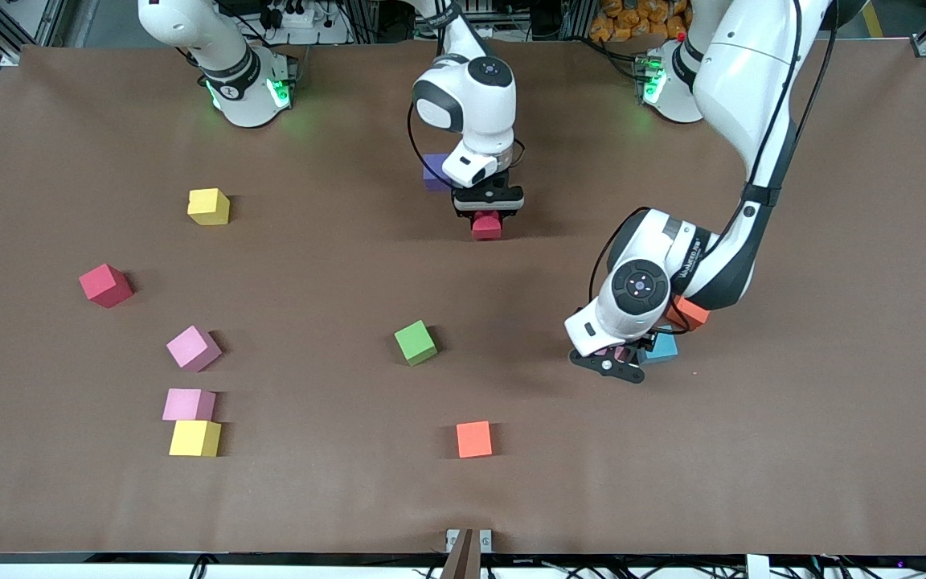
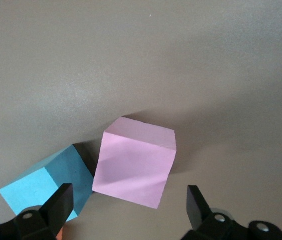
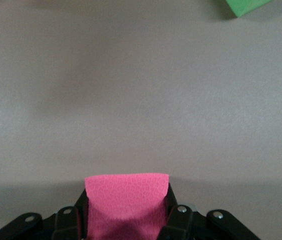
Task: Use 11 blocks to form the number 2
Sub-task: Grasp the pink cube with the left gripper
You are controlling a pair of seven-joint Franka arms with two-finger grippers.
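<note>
My right gripper (image 1: 486,217) is shut on a red-pink block (image 1: 486,227), held low over the table beside a purple block (image 1: 434,172); the right wrist view shows the block (image 3: 126,200) clamped between the fingers (image 3: 177,220). My left gripper (image 1: 622,359) is open and low over a pink block (image 2: 133,162), which lies ahead of its fingers (image 2: 60,202). A light blue block (image 2: 45,185) touches that pink one, with an orange block (image 1: 688,312) beside them under the arm. Loose on the table are red (image 1: 106,285), pink (image 1: 193,347), pink (image 1: 188,404), green (image 1: 415,342) and orange (image 1: 474,439) blocks.
Two yellow cubes sit toward the right arm's end: one (image 1: 208,206) far from the front camera, the other (image 1: 194,438) touching the nearer pink block. The brown table (image 1: 792,450) has open room toward the left arm's end and along its near edge.
</note>
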